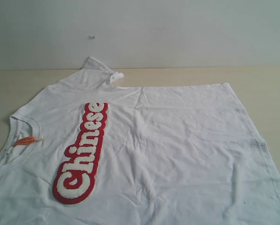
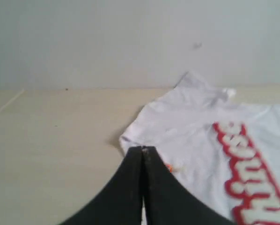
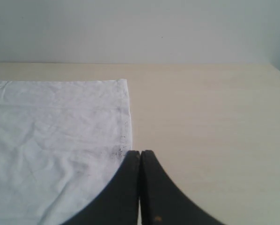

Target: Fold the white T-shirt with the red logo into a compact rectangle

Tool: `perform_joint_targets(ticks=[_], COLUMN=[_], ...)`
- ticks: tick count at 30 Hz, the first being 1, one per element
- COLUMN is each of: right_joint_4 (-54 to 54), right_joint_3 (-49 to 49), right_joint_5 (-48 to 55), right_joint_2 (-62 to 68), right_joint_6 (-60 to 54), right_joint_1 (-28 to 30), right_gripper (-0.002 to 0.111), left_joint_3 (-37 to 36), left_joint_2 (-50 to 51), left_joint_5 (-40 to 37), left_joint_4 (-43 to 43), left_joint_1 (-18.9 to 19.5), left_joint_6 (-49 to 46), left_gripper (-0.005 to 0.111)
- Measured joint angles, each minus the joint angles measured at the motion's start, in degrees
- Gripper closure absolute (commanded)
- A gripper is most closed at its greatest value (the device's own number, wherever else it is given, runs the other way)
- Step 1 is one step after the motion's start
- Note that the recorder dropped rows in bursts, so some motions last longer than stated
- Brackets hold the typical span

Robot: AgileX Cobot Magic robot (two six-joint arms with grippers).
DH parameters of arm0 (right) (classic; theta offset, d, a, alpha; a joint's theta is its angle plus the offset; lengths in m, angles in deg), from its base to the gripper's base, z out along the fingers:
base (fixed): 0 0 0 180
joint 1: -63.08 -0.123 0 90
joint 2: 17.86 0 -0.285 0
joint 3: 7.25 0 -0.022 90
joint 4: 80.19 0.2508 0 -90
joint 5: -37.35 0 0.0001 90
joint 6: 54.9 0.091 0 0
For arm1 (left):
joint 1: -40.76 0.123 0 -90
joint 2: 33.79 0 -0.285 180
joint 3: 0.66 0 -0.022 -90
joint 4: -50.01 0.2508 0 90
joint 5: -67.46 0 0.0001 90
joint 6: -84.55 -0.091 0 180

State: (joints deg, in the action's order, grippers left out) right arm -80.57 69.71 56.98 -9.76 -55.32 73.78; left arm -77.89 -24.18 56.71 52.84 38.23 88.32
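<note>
The desk [image 1: 261,79] ran across the whole exterior frame, pale wood under a grey wall. The white T-shirt [image 1: 177,150] lay spread on it face up, filling the middle and lower part of that frame and running off its bottom edge. I saw no fold in it, only one sleeve [image 1: 100,70] bunched at the upper left. So I judged the task to be at its very start, with the first fold not yet begun. As I read it, the next move called for opening up and taking one long side edge at two places. That way the cloth could be carried over toward the middle without dragging the rest.

The shirt's long axis ran across the frame, neck at the left edge and hem [image 1: 250,131] at the right. The red logo [image 1: 81,152] crossed that axis, climbing steeply from lower left toward the upper middle-left, and its letters read upward.

My left gripper [image 2: 143,151] was closed with its jaws pressed together and nothing between them, held well above the table, away from the shirt. My right gripper [image 3: 140,154] was closed and empty too, held well above the table, away from the hem. Neither touched cloth. The orange neck tag [image 1: 26,140] sat inside the collar at the left.
</note>
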Motion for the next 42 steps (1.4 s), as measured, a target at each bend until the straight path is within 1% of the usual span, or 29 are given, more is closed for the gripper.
perform_joint_targets(ticks=[1, 5, 8, 11, 13, 17, 27, 32, 34, 38, 42], right_joint_4=[0.00, 0.00, 0.00, 0.00, 0.00, 0.00, 0.00, -0.29, -2.79, -8.49, -10.37], right_joint_3=[0.00, 0.00, 0.00, 0.00, 0.00, 0.00, 0.00, 0.00, 0.00, 0.00, 0.00], right_joint_5=[0.00, 0.00, 0.00, 0.10, 0.10, 0.10, 0.10, 0.10, -0.59, -5.32, -13.60], right_joint_2=[0.00, 0.00, 0.00, 0.00, 0.00, 0.00, 0.00, 0.00, 0.00, 0.00, 0.00], right_joint_6=[0.00, 0.00, 0.00, 0.00, 0.00, 0.00, 0.00, -0.31, -2.52, -7.62, -8.74], right_joint_1=[0.00, 0.00, 0.00, 0.00, 0.00, 0.00, 0.00, 0.00, 0.00, 0.00, 0.00], right_gripper=[0.108, 0.108, 0.108, 0.108, 0.108, 0.108, 0.108, 0.108, 0.108, 0.108, 0.108], left_joint_3=[0.00, 0.00, 0.00, 0.00, 0.00, 0.00, 0.00, 0.00, 0.00, 0.00, 0.00], left_joint_2=[0.00, 0.00, 0.00, 0.00, 0.00, 0.00, 0.00, 0.00, 0.00, 0.00, 0.00], left_joint_5=[1.33, 4.41, 7.72, 10.75, 11.53, 12.07, 11.41, 5.93, 3.81, 2.73, 2.62], left_joint_4=[-3.17, -6.00, -6.37, -6.61, -6.83, -6.93, -6.93, -6.93, -6.93, -6.93, -7.34], left_joint_1=[0.00, -0.09, -0.09, -0.09, -0.09, -0.09, -0.09, -0.09, -0.09, -0.09, -0.09], left_joint_6=[5.87, 15.56, 19.09, 25.06, 29.22, 32.98, 34.62, 34.99, 35.09, 35.22, 35.22], left_gripper=[0.107, 0.107, 0.107, 0.107, 0.107, 0.107, 0.107, 0.107, 0.107, 0.107, 0.107])
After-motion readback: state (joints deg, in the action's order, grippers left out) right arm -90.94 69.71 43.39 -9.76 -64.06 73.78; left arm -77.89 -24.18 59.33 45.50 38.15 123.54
